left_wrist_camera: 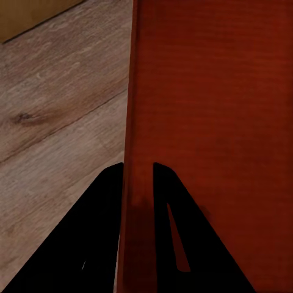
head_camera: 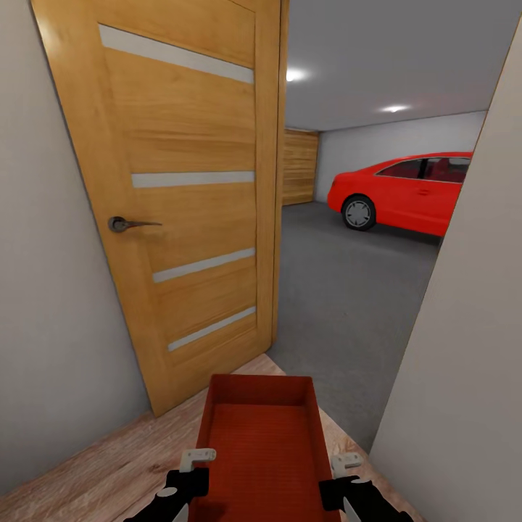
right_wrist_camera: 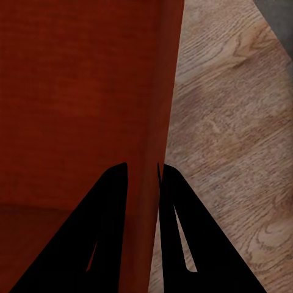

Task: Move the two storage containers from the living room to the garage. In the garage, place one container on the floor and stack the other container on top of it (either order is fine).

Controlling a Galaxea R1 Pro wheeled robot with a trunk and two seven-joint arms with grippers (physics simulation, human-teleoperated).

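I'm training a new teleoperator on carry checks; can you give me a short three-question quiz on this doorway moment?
1. True or false: the storage container rests on the concrete floor.
2. What does each gripper clamp? A) the door handle B) a side wall of the container C) nothing
3. Fill in: beyond the open door stands a red ____.

Key
1. False: it is held over wood planks, before the threshold.
2. B: the left gripper and right gripper each pinch one wall.
3. car.
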